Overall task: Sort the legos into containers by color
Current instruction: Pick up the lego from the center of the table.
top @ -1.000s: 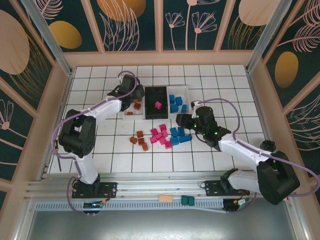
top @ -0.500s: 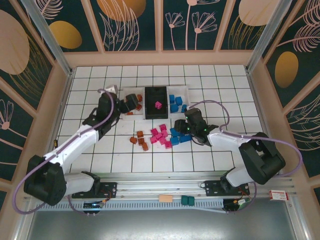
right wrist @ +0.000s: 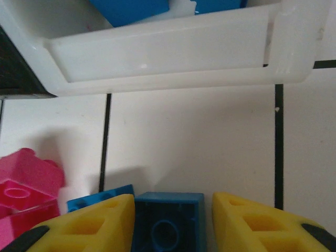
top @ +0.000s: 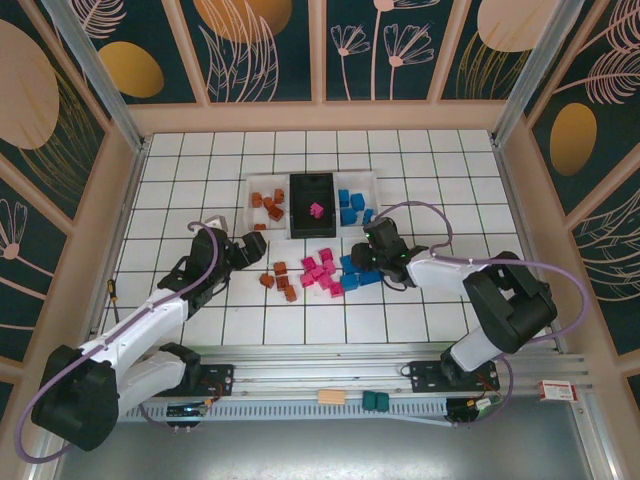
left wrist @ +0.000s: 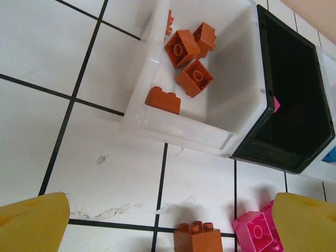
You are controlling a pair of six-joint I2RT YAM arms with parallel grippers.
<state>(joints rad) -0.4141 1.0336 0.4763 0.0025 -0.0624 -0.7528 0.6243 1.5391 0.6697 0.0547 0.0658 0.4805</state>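
In the joined bins (top: 312,176), a few orange legos (top: 272,205), one pink lego (top: 316,210) and some blue legos (top: 348,210) are sorted, but most are left on the counter (top: 180,180). The left tool (top: 248,252) is held wide open. A loose blue lego (right wrist: 168,223) is straddled by the right tool (top: 368,252), though a firm grip cannot be told.

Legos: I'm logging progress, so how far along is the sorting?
Done: orange bricks in the left bin, a pink brick in the black bin, blue bricks in the right bin. In hand: right tool straddles a blue brick. Left: loose orange pile, pink pile, blue pile.
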